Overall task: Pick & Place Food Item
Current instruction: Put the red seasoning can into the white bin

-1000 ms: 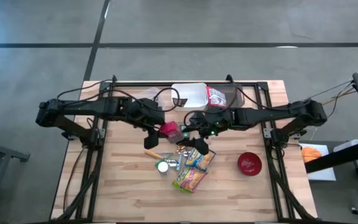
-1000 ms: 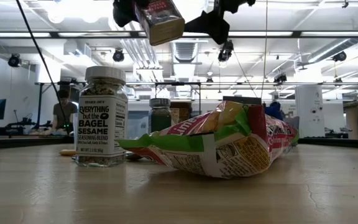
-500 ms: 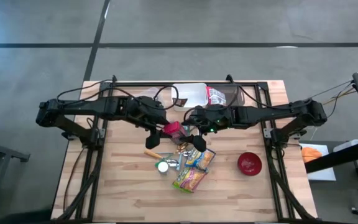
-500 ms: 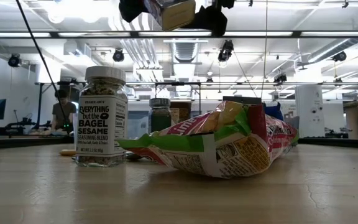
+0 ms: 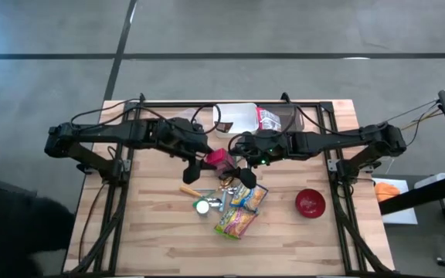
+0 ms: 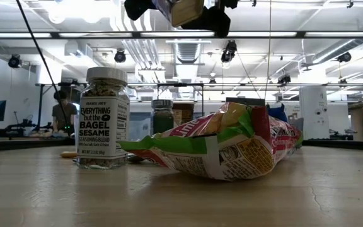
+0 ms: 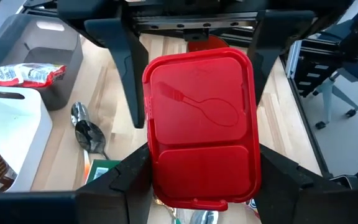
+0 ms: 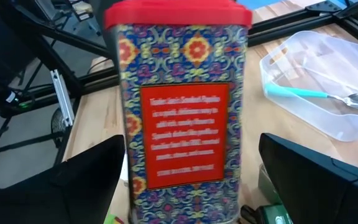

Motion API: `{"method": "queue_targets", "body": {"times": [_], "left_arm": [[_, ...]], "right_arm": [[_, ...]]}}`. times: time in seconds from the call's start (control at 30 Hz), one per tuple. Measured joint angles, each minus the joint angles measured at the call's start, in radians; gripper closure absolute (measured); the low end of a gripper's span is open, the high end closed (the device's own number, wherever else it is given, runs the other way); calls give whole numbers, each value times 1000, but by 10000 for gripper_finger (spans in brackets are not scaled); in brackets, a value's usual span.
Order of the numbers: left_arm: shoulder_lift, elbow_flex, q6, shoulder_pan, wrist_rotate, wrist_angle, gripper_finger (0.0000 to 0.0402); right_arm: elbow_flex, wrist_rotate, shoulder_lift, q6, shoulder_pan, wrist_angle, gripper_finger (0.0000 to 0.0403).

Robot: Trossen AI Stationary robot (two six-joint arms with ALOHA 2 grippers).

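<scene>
High view: left gripper (image 5: 205,157) is clamped on a red-lidded patterned tin (image 5: 217,159), held in the air above the table (image 5: 153,224) near its centre. Right gripper (image 5: 242,168) sits just beside the tin with its 2 fingers spread wide, the tin between them in the right wrist view, not touched. Below lie a snack bag (image 5: 236,222) and a seasoning jar (image 6: 103,118). Red bowl (image 5: 310,203) stands well apart.

Red-lidded patterned tin (image 5: 219,159) held tilted above the table's middle.
</scene>
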Motion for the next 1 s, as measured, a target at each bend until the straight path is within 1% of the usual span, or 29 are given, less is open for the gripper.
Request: {"method": "queue_targets", "body": {"times": [0.37, 0.43, 0.53, 0.77, 1.0], "left_arm": [[0, 0, -5, 1, 0, 0, 196], [0, 0, -7, 1, 0, 3, 196], [0, 0, -7, 1, 0, 12, 196], [0, 0, -2, 1, 2, 13, 196], [0, 0, -3, 0, 3, 17, 196]], "right_arm": [[-1, -20, 0, -3, 0, 0, 36], [-1, -19, 0, -3, 0, 0, 41], [-1, -19, 0, -3, 0, 0, 71], [-2, -31, 0, -3, 0, 4, 196], [-2, -36, 0, -3, 0, 5, 200]]}}
